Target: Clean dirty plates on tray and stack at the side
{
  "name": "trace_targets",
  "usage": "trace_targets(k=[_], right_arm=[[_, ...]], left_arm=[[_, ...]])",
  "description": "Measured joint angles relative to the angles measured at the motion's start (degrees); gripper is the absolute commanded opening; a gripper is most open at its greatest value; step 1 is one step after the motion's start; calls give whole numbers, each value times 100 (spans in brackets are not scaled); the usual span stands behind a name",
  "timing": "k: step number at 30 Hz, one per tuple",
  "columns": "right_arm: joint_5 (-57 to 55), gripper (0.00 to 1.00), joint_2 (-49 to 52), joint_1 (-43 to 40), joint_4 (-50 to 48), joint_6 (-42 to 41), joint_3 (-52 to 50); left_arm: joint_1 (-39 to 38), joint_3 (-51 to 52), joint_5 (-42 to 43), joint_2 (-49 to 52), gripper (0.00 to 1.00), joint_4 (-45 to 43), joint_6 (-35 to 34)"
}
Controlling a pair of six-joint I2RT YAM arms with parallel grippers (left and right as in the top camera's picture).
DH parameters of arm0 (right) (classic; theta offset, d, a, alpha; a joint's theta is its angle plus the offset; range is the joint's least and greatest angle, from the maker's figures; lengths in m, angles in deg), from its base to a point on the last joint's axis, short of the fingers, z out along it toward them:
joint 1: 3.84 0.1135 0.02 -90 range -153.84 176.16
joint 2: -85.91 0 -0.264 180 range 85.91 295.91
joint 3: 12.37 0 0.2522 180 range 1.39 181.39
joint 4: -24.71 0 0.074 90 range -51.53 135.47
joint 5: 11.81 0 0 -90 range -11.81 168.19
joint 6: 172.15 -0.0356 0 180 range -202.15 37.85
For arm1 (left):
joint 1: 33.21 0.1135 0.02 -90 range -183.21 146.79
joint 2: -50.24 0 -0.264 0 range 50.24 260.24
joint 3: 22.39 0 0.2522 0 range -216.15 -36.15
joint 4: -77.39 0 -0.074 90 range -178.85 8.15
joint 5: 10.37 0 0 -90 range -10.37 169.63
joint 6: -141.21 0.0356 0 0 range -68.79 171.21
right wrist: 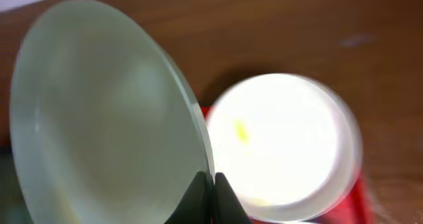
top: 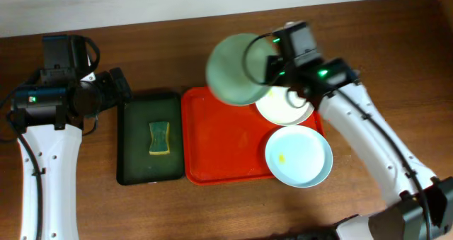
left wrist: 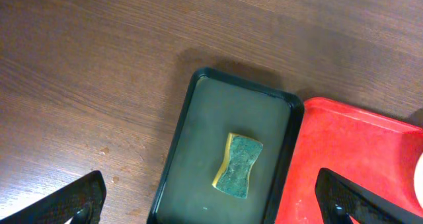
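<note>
Right gripper [right wrist: 213, 196] holding a pale green plate [top: 237, 69] above the red tray [top: 219, 148].
It is pinching the tilted plate's rim with its jaws closed; a white plate [top: 284, 107] and a blue plate [top: 299, 156] are sitting at the tray's right end, while the left gripper [left wrist: 215, 205] is hovering wide open, empty, near a sponge [left wrist: 238, 165].

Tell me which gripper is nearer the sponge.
Left. The left gripper hovers open by the green tray holding the sponge; the right gripper, shut on a plate, is over the red tray's far edge.

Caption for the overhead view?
Right gripper holds a green plate over the red tray; white plate and blue plate at its right.
</note>
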Motion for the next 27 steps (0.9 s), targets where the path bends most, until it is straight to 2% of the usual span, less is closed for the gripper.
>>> trace_targets(k=[8, 12, 18, 20, 27], right_arm=[[813, 4, 0, -2035, 341, -2, 0], [894, 4, 0, -2671, 382, 11, 0], [319, 4, 26, -3753, 549, 28, 0], [107, 4, 413, -4138, 645, 219, 0], [-94, 4, 1633, -4245, 802, 544, -11]], left_arm=[[0, 0, 0, 0, 99, -2, 0], [0, 0, 0, 0, 99, -2, 0], [0, 0, 0, 0, 99, -2, 0], [0, 0, 0, 0, 99, 0, 0], [0, 0, 0, 0, 99, 0, 0]])
